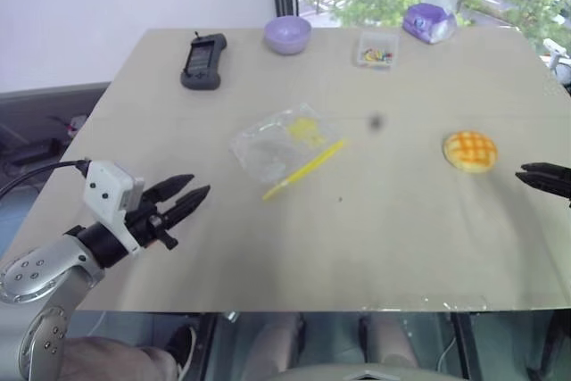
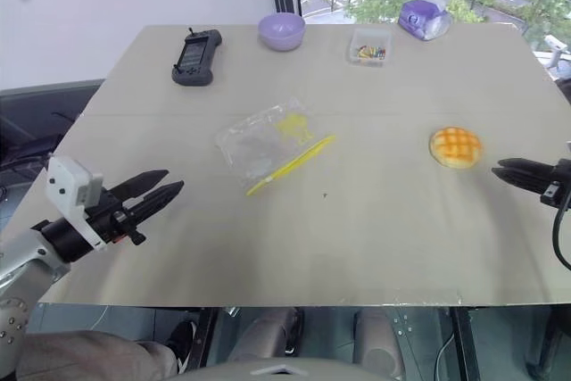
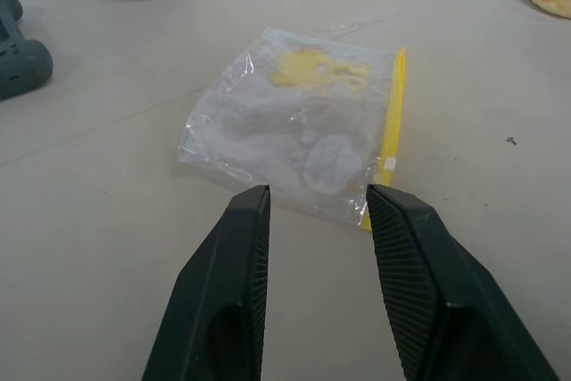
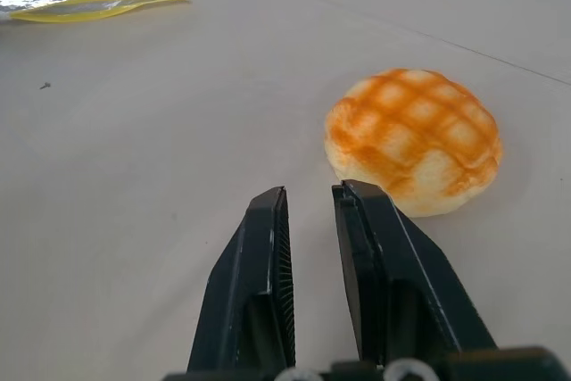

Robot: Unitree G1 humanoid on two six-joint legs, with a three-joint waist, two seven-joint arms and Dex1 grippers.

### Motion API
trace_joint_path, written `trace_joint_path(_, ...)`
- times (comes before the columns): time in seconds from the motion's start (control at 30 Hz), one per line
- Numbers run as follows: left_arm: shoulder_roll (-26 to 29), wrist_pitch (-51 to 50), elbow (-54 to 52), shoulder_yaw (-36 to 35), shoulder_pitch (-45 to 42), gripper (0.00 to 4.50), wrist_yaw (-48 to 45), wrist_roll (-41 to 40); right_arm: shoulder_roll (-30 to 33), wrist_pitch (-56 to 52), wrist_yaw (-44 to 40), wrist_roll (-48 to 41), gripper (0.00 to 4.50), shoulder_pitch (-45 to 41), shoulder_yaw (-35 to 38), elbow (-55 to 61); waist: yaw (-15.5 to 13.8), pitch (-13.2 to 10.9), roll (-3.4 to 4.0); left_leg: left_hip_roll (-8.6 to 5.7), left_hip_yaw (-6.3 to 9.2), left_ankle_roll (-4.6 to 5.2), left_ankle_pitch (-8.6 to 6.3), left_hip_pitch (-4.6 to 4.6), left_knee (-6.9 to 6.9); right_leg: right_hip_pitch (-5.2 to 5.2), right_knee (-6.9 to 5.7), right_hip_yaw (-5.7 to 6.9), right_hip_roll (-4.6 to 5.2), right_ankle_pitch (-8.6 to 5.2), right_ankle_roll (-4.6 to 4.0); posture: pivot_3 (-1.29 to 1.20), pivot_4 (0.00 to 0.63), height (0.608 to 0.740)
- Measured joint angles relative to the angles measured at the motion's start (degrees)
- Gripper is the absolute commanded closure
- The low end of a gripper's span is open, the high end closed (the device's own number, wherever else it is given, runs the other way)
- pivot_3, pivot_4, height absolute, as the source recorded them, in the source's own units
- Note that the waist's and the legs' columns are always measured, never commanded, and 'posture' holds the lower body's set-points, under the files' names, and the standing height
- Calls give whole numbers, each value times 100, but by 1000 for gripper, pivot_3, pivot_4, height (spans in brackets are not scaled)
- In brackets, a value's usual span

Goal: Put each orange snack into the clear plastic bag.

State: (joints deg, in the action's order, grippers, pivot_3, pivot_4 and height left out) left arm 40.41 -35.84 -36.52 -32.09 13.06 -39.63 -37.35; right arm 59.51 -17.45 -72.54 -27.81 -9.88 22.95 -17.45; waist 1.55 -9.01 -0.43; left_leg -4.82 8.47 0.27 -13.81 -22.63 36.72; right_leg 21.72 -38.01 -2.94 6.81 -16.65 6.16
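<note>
One orange snack (image 1: pixel 470 150), a round bun with a grid top, lies on the beige table (image 1: pixel 375 238) at the right. My right gripper (image 4: pixel 312 192) hovers just short of it, its fingers a narrow gap apart with nothing between them. The clear plastic bag (image 1: pixel 285 144) lies flat and crinkled at the table's middle, its yellow seal strip toward the front right. My left gripper (image 1: pixel 192 195) is open over the table's front left, pointing at the bag (image 3: pixel 303 122) and stopping a little short of its near edge.
Along the far edge stand a black handheld controller (image 1: pixel 203 60), a purple bowl (image 1: pixel 287 35), a small clear box of colourful bits (image 1: pixel 376 51) and a purple tissue pack (image 1: pixel 428 21). The table's front edge runs well in front of both grippers, on my side.
</note>
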Motion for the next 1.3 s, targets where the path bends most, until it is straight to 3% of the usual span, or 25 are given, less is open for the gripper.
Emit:
trace_joint_path(0.4, 115, -1, -116, -129, 395, 2667, -19, 0, -43, -129, 26, -17, 3616, 33, -2, 204, -75, -2, 2, 1, -2, 3, -2, 0, -9, 1, 7, -5, 0, 0, 0, 0, 150, 740)
trace_joint_path(0.8, 168, 11, -116, -81, 278, 2667, -1, 47, -98, -383, 101, -179, 3616, 573, 61, 685, -82, -3, 2, 1, -4, 3, -2, 0, -11, 1, 10, -3, 1, 0, 0, 0, 150, 740)
trace_joint_path(1.3, 127, 52, -115, 305, 133, 2667, 133, 231, -99, -476, 165, -222, 3616, 626, 81, 752, -89, -4, 2, 1, -3, 3, -2, 0, -12, 1, 11, -3, 1, 0, 0, 0, 150, 740)
